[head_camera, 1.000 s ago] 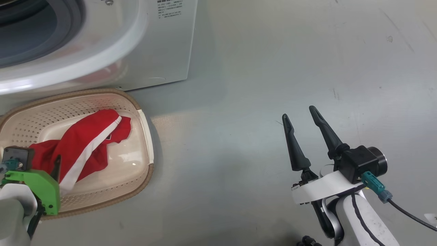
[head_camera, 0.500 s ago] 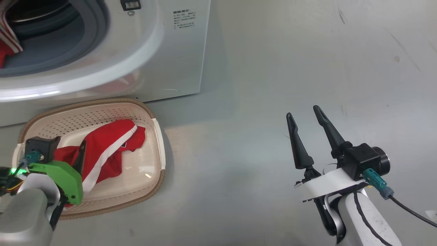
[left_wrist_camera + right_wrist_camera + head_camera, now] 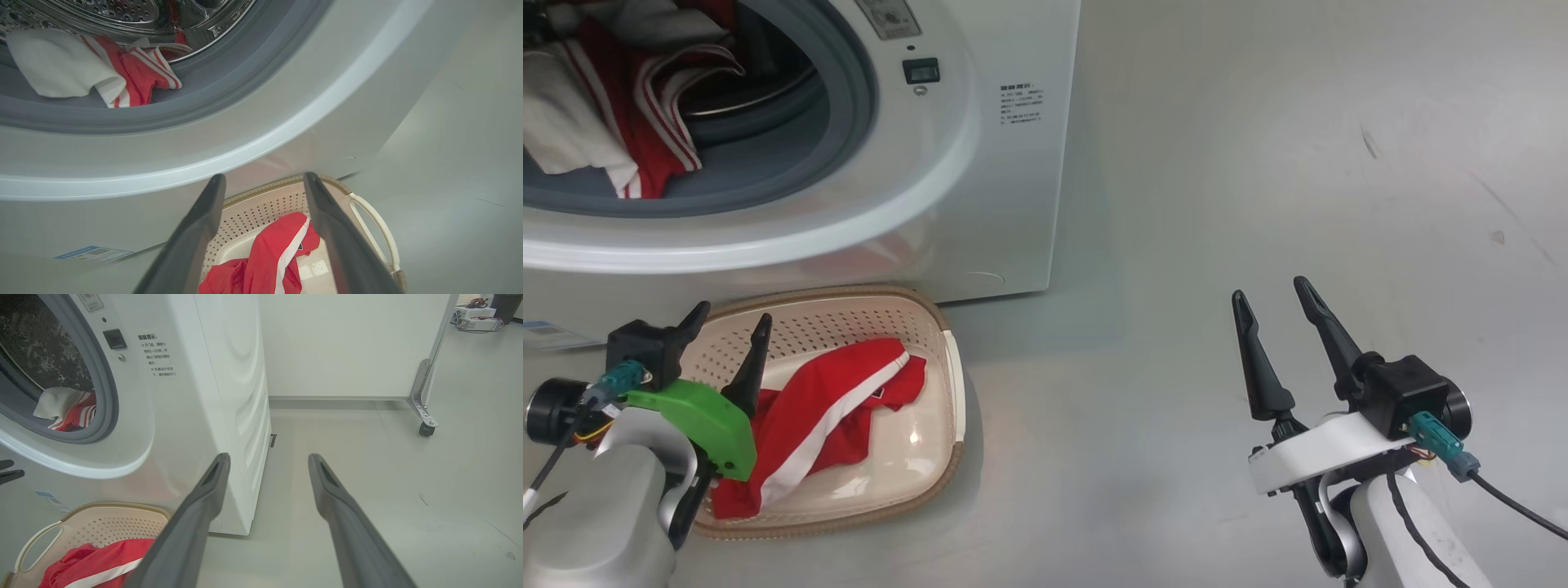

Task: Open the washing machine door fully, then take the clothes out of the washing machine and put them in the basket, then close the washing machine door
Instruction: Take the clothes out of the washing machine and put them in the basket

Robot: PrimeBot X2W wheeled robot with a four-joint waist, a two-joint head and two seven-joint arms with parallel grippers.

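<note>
Left gripper [image 3: 733,312] spread, empty above basket [image 3: 953,384] with red garment [image 3: 833,400], facing clothes [image 3: 645,131] ahead in washing machine [image 3: 1013,163], likely next. Right gripper [image 3: 1268,287] spread, idle.

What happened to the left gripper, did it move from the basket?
Yes. The left gripper has risen away from the red clothes, its fingers now over the basket's far rim, nearer the washing machine.

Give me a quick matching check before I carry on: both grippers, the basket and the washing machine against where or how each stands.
1 left gripper
2 right gripper
3 basket
4 washing machine

A holds one red garment
B open, over the floor
C clothes lying in its drum
D open, near the basket's rim

Pairs: 1-D, 2-B, 3-A, 4-C
</note>
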